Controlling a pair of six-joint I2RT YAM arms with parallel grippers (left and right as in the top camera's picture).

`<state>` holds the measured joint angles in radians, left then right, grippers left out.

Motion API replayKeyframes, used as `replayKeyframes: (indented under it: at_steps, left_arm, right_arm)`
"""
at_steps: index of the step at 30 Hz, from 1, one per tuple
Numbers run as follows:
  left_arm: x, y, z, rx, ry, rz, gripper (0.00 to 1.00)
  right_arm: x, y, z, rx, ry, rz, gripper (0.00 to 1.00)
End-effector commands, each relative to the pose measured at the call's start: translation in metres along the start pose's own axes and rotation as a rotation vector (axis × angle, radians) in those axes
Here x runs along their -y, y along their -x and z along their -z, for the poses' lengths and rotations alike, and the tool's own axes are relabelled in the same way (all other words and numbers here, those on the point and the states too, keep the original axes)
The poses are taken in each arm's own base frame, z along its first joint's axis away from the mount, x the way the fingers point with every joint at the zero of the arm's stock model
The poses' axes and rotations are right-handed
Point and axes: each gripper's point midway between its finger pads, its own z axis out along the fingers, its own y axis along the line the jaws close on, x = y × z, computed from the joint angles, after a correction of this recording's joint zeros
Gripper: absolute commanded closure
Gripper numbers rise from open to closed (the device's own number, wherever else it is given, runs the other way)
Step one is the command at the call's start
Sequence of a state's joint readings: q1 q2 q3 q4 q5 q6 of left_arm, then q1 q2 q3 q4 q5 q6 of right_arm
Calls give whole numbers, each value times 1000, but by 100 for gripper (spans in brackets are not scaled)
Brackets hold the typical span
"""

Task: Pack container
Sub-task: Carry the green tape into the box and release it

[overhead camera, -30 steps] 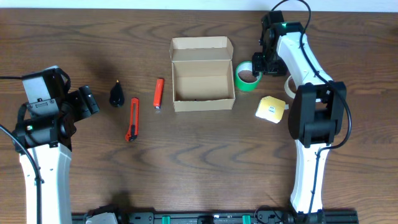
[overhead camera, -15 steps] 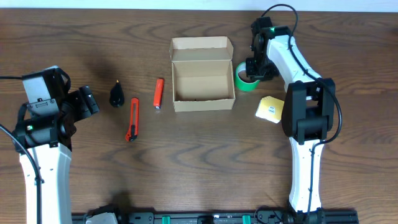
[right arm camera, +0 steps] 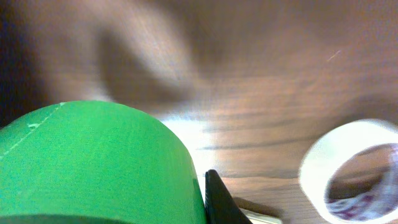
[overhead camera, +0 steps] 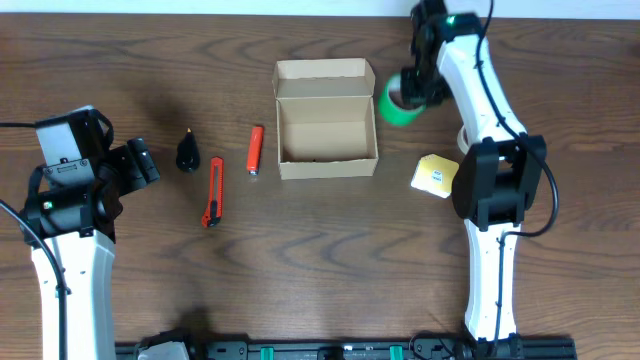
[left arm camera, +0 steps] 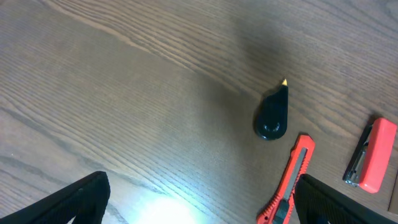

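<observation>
Now my right arm reaches long toward the 12 o'clock edge of the table [overhead camera: 330, 240], its wrist turned in toward the container [overhead camera: 326, 125]. My right gripper [overhead camera: 408, 93] is pinching the green tape roll [overhead camera: 394, 107], which sits at about 2 o'clock from the container, just beside its right wall. My left arm is folded at the 9 o'clock side. Its left gripper [left arm camera: 202, 183] has both dark fingers spread wide over bare wood and holds nothing.

The container is plain tan cardboard, a rectangle with its flap lid hinged back toward 12 o'clock, standing a little past the table's centre toward 12 o'clock. The green roll is smooth and matt, and it fills the lower left of my right wrist view. A white tape roll [right arm camera: 351, 168] shows blurred at 4 o'clock there. A yellow block [overhead camera: 435, 175] lies at 4 o'clock from the container. At its 9 o'clock lie a red stapler [overhead camera: 255, 150], a slim red box cutter [overhead camera: 213, 190] and a black teardrop piece [left arm camera: 272, 115] with a pale tip. The table is dark wood with a streaked grain.

Half a second ago the green roll lay lower, nearer 3 o'clock from the container; it has since moved toward 12 o'clock with my gripper. My left arm has not moved.
</observation>
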<state>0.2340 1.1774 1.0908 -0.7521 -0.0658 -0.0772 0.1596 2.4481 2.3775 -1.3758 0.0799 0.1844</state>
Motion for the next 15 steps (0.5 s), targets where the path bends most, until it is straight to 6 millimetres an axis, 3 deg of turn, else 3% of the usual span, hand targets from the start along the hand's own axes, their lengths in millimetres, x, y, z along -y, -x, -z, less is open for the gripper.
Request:
replayKeyframes:
  at_steps: [1,5,8,11,15]
  left_arm:
    - [0,8,5,20,-5,-6,5]
    - [0,8,5,20,-5,-6,5]
    - [0,8,5,20,-5,-6,5]
    - [0,8,5,20,-5,-6,5]
    - [0,8,5,20,-5,-6,5]
  right_arm:
    - [-22,23,57,141,35,39,99]
    - [-45,28,116,265,69,109,99]
    - [-74,23,153,348,100,191,99]
    - [-106,14,167,386,122,284,99]
    - [-140,-1,161,369,130,396,99]
